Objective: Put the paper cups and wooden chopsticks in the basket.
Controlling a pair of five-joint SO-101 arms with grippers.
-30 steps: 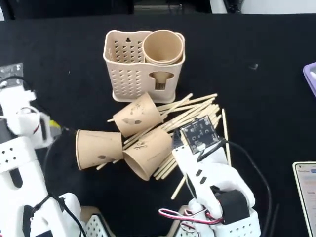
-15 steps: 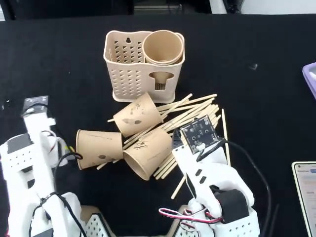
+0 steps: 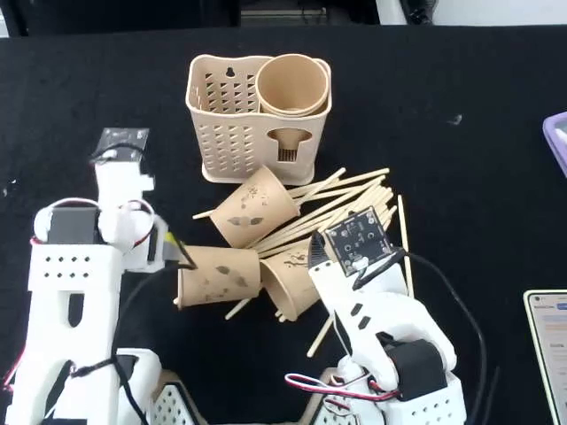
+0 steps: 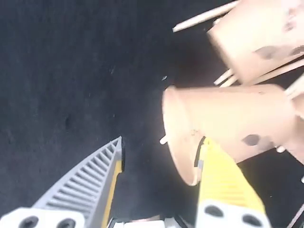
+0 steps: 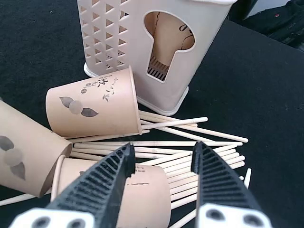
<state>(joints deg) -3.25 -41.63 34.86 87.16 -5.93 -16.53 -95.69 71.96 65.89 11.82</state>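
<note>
A beige slotted basket [image 3: 232, 124] stands at the back with one paper cup [image 3: 292, 84] upright inside. Three more paper cups lie on their sides: one [image 3: 255, 206] just in front of the basket, one [image 3: 217, 276] by my left gripper [image 3: 180, 255], one [image 3: 292, 282] under my right gripper [image 5: 162, 147]. Wooden chopsticks [image 3: 347, 205] lie spread beneath and beside them. My left gripper [image 4: 161, 142] is open, its yellow finger [image 4: 221, 180] against the outer wall of the cup [image 4: 232, 123] by the rim. My right gripper is open over the cup [image 5: 142, 190] and chopsticks [image 5: 194, 154].
A phone [image 3: 549, 354] lies at the table's right edge and a purple object [image 3: 558, 133] sits farther back on that side. The black table [image 3: 461, 177] is bare to the right of the chopsticks and to the left of the basket.
My left arm swung in from the left edge and pushed the nearest lying cup to the right, crowding it against the other cup. The right arm stayed still.
</note>
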